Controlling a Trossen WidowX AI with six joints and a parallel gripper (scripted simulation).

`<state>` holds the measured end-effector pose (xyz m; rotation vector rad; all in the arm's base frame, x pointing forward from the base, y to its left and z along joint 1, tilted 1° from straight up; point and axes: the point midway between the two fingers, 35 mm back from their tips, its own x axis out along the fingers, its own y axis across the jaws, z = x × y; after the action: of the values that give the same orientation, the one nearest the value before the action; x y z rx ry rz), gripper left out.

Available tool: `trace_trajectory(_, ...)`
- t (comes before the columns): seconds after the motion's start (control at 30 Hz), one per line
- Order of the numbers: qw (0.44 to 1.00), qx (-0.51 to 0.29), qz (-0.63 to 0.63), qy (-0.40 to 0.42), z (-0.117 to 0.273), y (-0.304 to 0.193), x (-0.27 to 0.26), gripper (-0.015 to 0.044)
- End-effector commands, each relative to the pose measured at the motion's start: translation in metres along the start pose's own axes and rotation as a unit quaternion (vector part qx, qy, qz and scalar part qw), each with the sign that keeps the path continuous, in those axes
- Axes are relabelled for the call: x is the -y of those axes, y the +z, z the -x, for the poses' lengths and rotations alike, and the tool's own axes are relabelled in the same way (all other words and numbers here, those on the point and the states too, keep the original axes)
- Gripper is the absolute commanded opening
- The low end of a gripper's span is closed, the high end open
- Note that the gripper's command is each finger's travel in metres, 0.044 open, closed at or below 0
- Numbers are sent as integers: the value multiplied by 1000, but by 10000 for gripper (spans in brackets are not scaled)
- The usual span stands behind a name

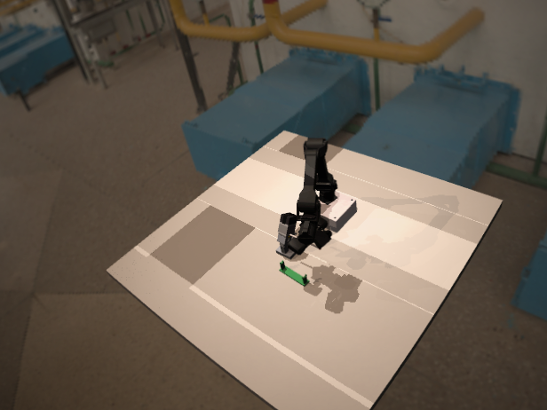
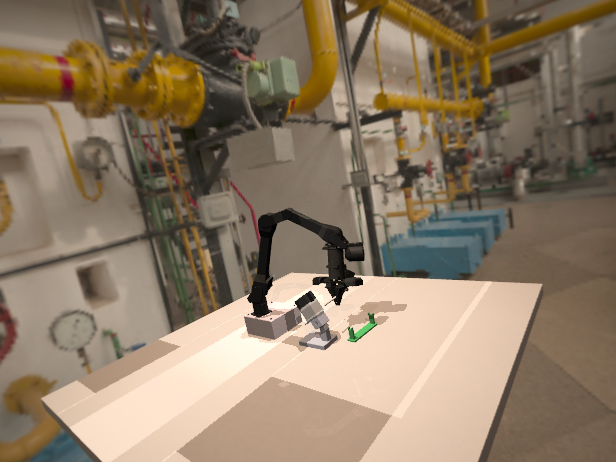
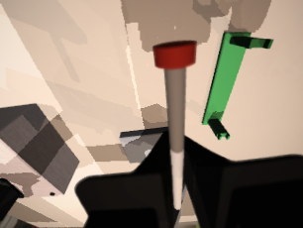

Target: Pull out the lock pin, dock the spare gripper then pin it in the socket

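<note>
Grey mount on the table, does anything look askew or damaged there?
Its upper part leans at a slant above the base plate, perhaps by design. The plate sits flat, and I see no damage at this size.

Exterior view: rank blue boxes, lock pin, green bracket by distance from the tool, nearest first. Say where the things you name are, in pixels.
1. Lock pin [image 2: 330, 301] [image 3: 175, 109]: gripped, red cap exposed.
2. Green bracket [image 1: 293, 274] [image 2: 363, 332] [image 3: 225, 79]: on the table, frame-right of centre.
3. Blue boxes [image 1: 275, 98] [image 2: 432, 257]: background, beyond the table.
</note>
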<state>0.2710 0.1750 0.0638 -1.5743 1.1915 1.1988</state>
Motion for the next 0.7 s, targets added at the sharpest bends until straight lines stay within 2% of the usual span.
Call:
trace_trajectory(0.0, 1000, 0, -1, 7, -20, 5, -2, 0)
trace_trajectory(0.27, 1000, 1, -1, 5, -43, 11, -3, 0)
trace_trajectory(0.67, 1000, 1, -1, 6, -41, 1, -5, 0)
